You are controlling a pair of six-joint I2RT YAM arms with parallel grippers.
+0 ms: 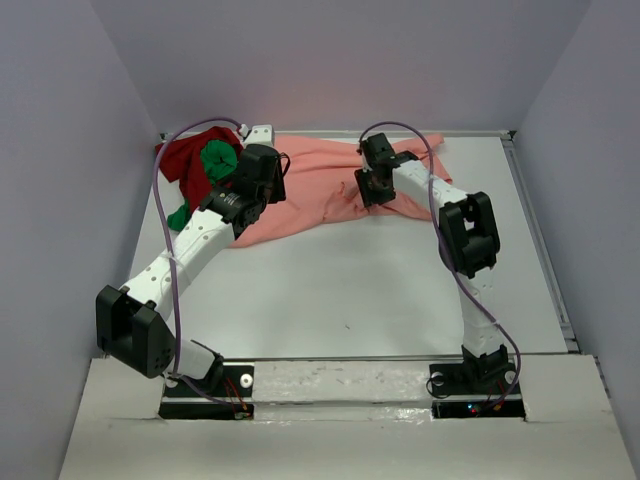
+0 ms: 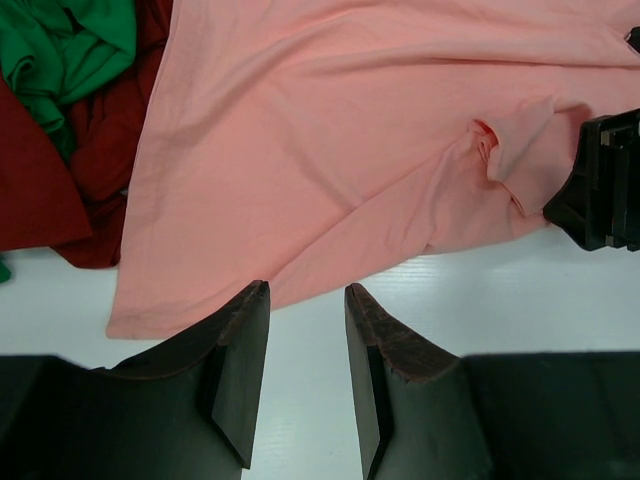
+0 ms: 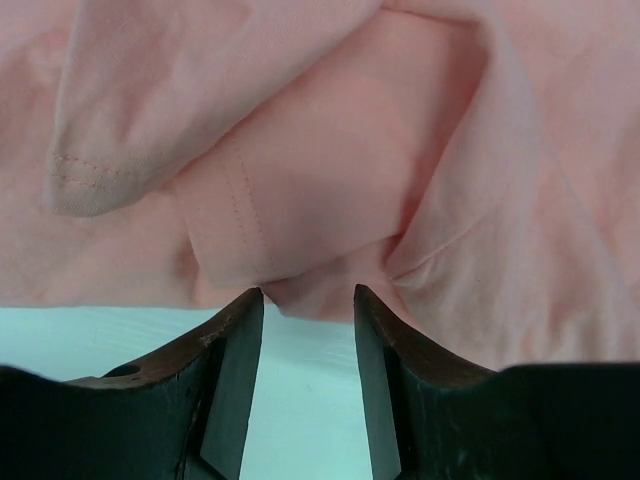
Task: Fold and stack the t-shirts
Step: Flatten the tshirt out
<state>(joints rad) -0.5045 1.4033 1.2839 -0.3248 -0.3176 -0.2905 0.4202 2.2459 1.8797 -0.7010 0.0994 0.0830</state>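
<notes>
Left hand (image 2: 307, 300) sat open by hem of large salmon-pink cloth t-shirt (image 2: 350, 120); right hand (image 3: 308, 300), open too, poss. touched its fold.

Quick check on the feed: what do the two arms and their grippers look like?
The left arm and right arm have white tubular links joined by blocky black joint housings. A thin purple cable loops along each. The left gripper and right gripper each have two dark wedge-shaped fingers with smooth edges.
</notes>
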